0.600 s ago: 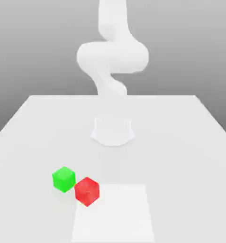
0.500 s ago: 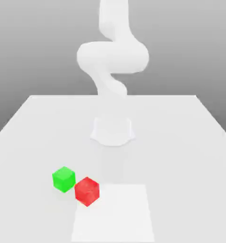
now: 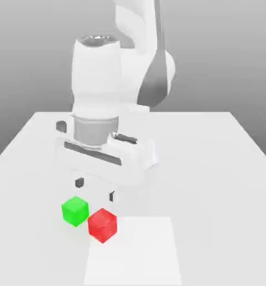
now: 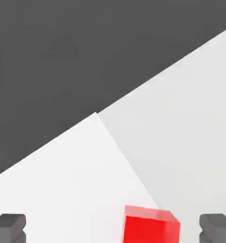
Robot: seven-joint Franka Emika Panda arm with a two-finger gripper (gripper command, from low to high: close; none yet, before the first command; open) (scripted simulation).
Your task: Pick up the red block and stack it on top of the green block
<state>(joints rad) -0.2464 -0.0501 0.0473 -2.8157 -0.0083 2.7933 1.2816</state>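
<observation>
We see the white table (image 3: pixel 213 167) running out to a straight far edge, its side edges spreading toward the camera. A paler rectangular patch (image 3: pixel 135 257) lies on it, well apart from that far edge; in the hand view one patch corner meets a table edge, with dark grey beyond. Backdrop (image 3: pixel 23 56) is a plain grey gradient.

Red block (image 3: pixel 102 225): on the table, well forward of the far edge, closer to the table edge on the exterior view's left than to the one on the right. It overlaps the patch's corner in that view. Green block (image 3: pixel 75 211): just beside red, toward that same left edge and slightly nearer the far edge. We can't tell if they touch. Both sit flat, each with a corner facing the camera.

Arm (image 3: pixel 96 78) reaches over the table, hand above and behind the blocks in the exterior view. Jaws (image 3: pixel 96 190) released, spread wide, tips pointing down, empty. We have them above block height, clear of both blocks.
</observation>
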